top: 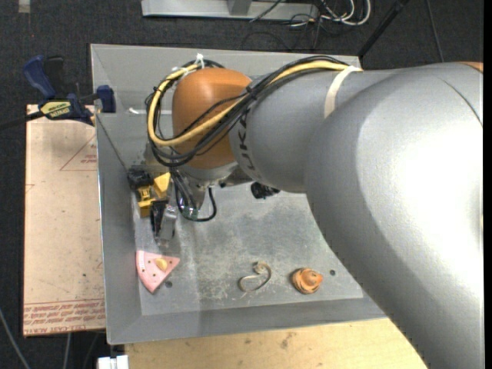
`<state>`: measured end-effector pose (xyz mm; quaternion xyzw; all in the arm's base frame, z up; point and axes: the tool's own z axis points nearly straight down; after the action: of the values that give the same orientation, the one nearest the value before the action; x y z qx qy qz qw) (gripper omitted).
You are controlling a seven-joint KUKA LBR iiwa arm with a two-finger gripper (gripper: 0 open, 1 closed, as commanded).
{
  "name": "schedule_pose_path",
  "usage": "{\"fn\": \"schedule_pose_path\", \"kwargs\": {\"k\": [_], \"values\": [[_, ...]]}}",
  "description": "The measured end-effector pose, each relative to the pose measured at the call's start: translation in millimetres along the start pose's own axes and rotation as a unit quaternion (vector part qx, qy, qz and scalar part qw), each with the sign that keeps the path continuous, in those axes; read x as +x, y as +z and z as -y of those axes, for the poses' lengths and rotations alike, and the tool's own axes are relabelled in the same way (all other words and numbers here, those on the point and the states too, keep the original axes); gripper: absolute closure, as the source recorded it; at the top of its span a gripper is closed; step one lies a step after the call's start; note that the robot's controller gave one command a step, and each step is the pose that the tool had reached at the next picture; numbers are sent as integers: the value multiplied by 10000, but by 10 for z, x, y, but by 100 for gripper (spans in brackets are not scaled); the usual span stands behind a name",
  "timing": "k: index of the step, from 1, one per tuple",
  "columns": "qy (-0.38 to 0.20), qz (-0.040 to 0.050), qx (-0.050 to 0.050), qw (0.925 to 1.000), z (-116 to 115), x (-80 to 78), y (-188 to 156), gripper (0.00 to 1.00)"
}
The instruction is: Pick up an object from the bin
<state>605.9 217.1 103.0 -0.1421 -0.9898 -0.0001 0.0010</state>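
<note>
Pink wedge-shaped piece (pixel 156 270) lies flat near the lower-left corner of the bin (pixel 246 237), close to the wall. The claw (pixel 164 227) stands just beyond it in the view; whether it is apart or together cannot be told. Advised: centre over the wedge, keep clear of the wall, and close across its narrower sides.

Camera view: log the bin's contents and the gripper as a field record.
bin: grey metal, a few loose things
pink wedge: front-left corner, lying flat
yellow-black thing: by the view's left wall
silver hook: front middle
orange piece: right of the hook, apart from it
gripper: near the left wall, between yellow-black thing and pink wedge
</note>
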Motion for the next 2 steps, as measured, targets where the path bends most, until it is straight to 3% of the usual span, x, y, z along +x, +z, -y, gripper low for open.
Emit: {"fn": "schedule_pose_path", "kwargs": {"k": [1,2], "values": [[-507,31,-11,9987,-41,-42,-177,0],[-3031,44,-7,9529,-139,14,127,0]]}}
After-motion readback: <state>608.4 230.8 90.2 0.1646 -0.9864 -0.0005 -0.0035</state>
